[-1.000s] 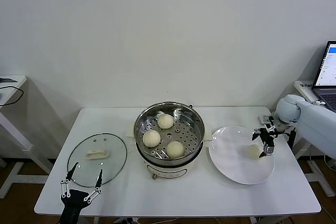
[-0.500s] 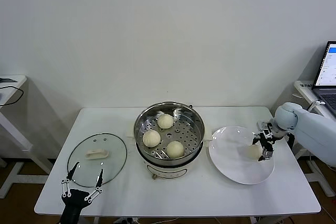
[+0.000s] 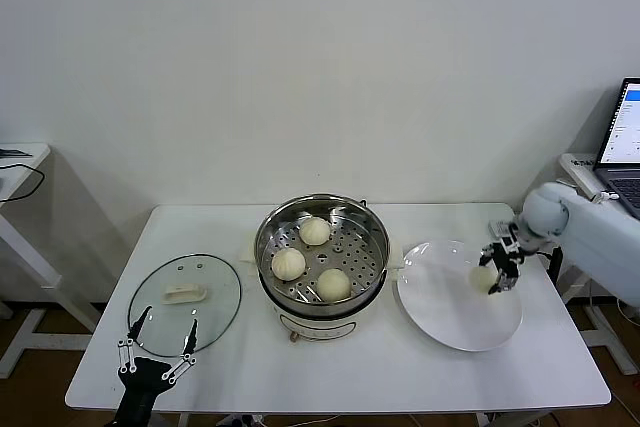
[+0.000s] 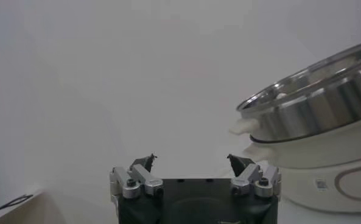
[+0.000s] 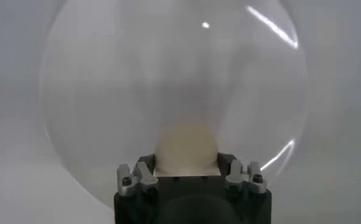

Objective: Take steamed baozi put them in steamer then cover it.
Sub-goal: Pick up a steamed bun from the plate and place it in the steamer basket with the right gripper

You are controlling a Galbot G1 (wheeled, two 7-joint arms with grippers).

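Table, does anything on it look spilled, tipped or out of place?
Nothing stands out. Three baozi sit in the upright steamer, the cover lies flat beside it, and the right pincer grips the fourth over the plate.

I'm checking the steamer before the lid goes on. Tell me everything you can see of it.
The steamer is a round, shiny stainless-steel pot on a cream-white base with side handles, standing upright at the middle of the white table. It is uncovered. Its perforated tray holds three cream-white baozi. The glass cover lies flat to its left, a white plate to its right. No tool touches it.
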